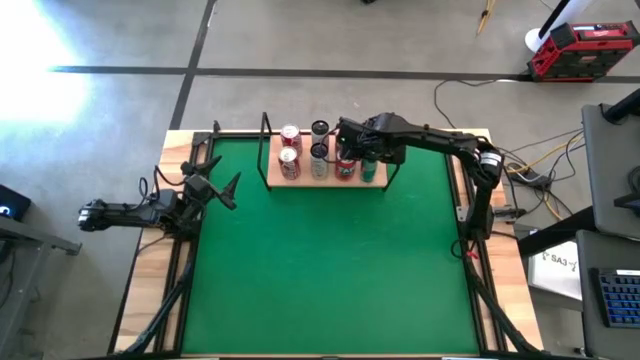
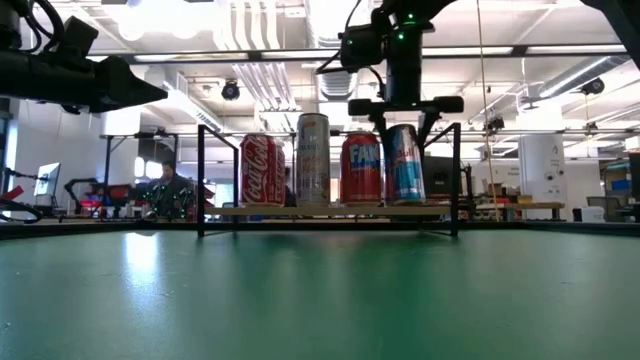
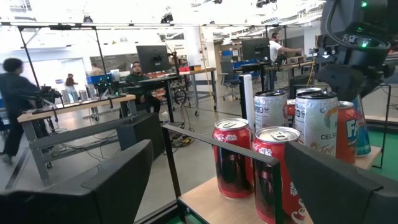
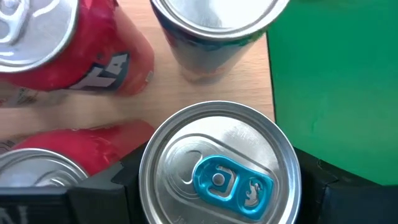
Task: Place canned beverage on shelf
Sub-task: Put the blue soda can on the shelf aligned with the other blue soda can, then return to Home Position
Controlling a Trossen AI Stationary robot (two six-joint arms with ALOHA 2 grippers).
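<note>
R pincer directly over blue-tab can, fingers either side of it; can stands on shelf, right end, beside Fanta can. Grip vs released: cannot tell. Placement looks done; left: let go, retract. L pincer idle, spread, far left.

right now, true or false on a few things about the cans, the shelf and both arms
1. Cans stand on the shelf. True.
2. The right gripper is over the shelf's right end, above a blue-tabbed can. True.
3. The left gripper holds a can. False: it is empty, jaws open, at the mat's left edge.
4. The cans lie on their sides. False: all upright.
5. The shelf sits at the mat's near edge. False: far edge.
</note>
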